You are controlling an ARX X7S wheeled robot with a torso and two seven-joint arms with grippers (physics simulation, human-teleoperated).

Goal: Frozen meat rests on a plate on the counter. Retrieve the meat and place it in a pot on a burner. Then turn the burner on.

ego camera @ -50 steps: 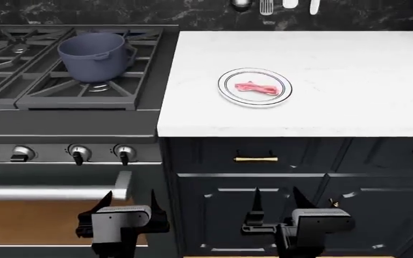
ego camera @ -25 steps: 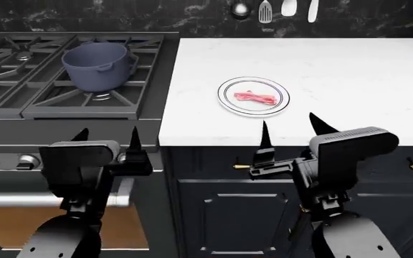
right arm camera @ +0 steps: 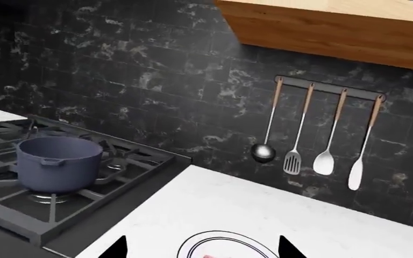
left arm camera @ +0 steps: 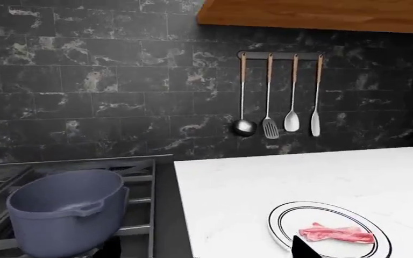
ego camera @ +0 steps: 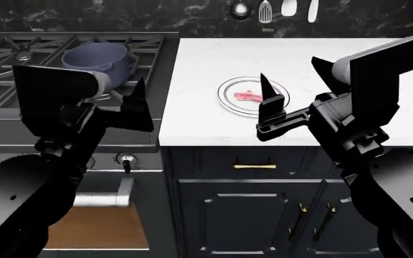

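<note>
The meat (ego camera: 246, 97), a small pink-red strip, lies on the white plate (ego camera: 228, 88) on the marble counter (ego camera: 335, 59). The blue-grey pot (ego camera: 99, 56) stands on the stove's rear grate; the burner beneath it is mostly hidden. My right gripper (ego camera: 290, 72) is open, held above the counter's front edge just right of the plate, one finger overlapping the plate. My left gripper (ego camera: 120, 94) is open in front of the stove, near the pot. The left wrist view shows the pot (left arm camera: 66, 209), plate (left arm camera: 285, 214) and meat (left arm camera: 335, 234). The right wrist view shows the pot (right arm camera: 59, 164) and plate (right arm camera: 225, 242).
Black grates (ego camera: 20, 51) cover the stove top, with knobs (ego camera: 125, 160) on its front. Several utensils (left arm camera: 278, 102) hang on a rail on the dark backsplash, under a wooden cabinet (right arm camera: 335, 27). Dark cabinets with a brass handle (ego camera: 255, 166) sit under the counter.
Both arms have risen from below the counter front to counter height. The right gripper now stands beside the plate and the left one in front of the pot.
</note>
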